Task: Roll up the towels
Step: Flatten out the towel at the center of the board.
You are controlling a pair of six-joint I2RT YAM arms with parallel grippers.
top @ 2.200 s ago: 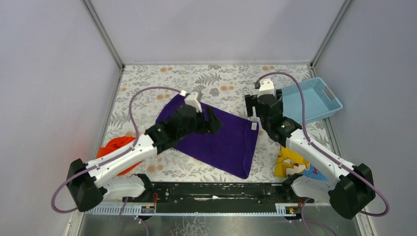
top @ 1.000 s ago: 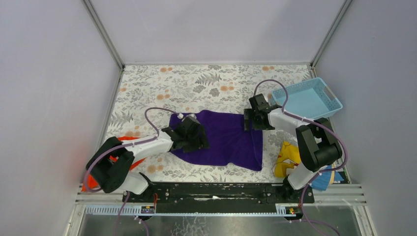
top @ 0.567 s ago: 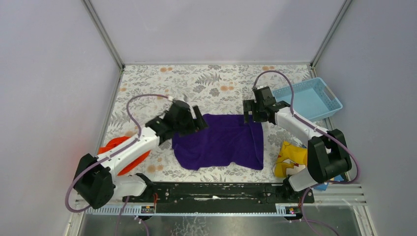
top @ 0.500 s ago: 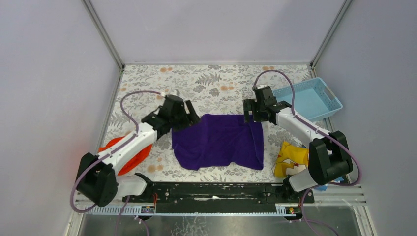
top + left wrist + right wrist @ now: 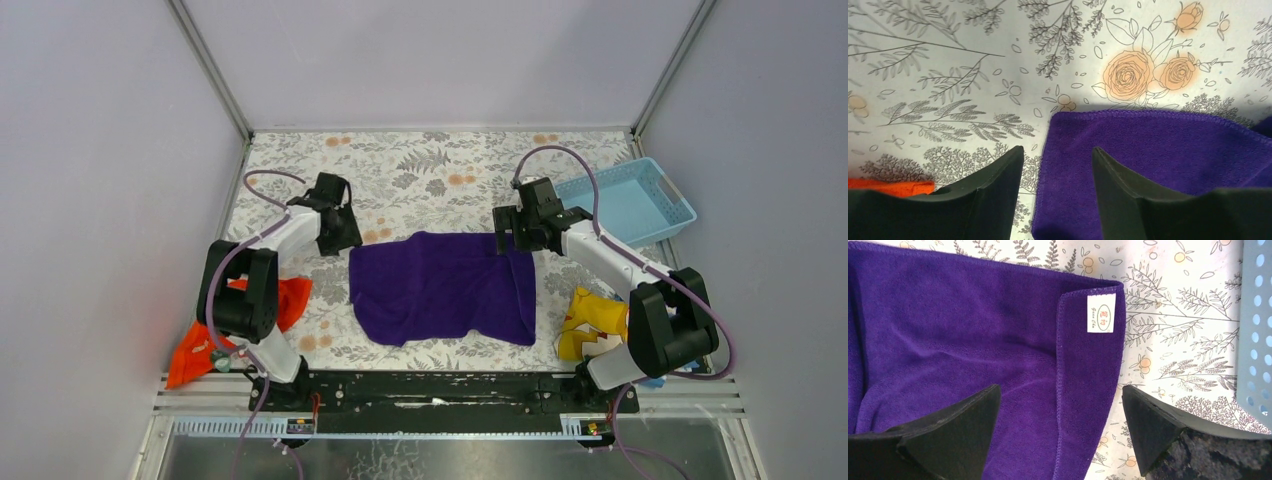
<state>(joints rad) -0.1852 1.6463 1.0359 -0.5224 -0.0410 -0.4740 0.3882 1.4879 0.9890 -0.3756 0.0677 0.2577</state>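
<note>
Left wrist view: the left pincer (image 5: 1057,150) is spread apart and holds nothing. The corner of the purple towel (image 5: 1158,150) lies just under it, and a bit of the orange towel (image 5: 893,186) peeks out past one finger. The right pincer (image 5: 1060,387) is spread wide and holds nothing too, just over the purple towel's corner with the white tag (image 5: 1100,312), with the blue basket (image 5: 1255,315) off to one side.

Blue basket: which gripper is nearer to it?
Right. The right gripper is above the far right corner of the purple towel, beside the blue basket; the left gripper is at its far left corner.
</note>
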